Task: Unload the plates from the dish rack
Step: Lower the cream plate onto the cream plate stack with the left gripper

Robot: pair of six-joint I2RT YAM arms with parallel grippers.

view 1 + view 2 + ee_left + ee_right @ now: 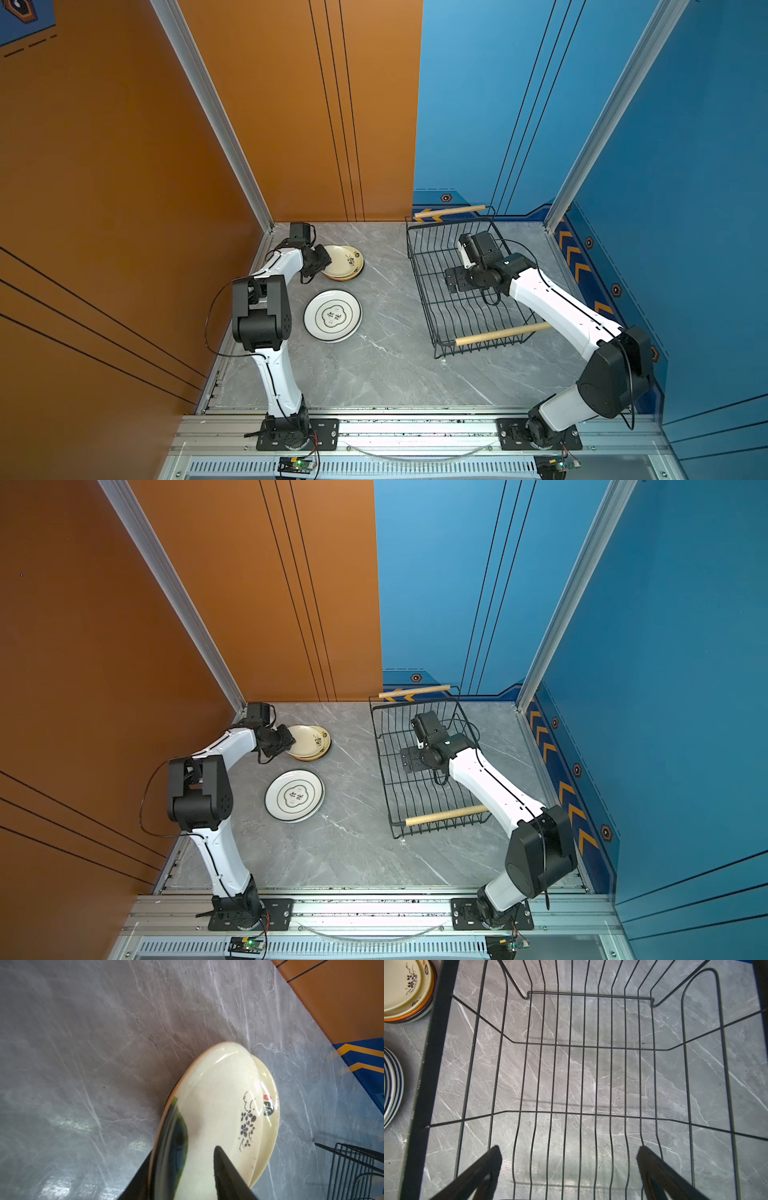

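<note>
The black wire dish rack [415, 266] [380, 746] [572, 1047], with a wooden rod handle [503, 333] at each end, stands on the right of the table and holds no plates. My right gripper [451, 280] [409, 760] [569, 1149] hangs inside it, open, with nothing between its fingers. At the back left, cream plates [345, 259] [309, 739] [218, 1105] [402, 985] top a stack of plates with orange and dark ones beneath. My left gripper [322, 262] [286, 739] [184, 1151] is open, one finger above and one below the top cream plate's rim.
A stack of larger white plates with dark rims [332, 315] [294, 796] [392, 1084] lies on the grey marble table [395, 374] in front of the cream stack. An orange wall closes the left side and blue walls the back right and right.
</note>
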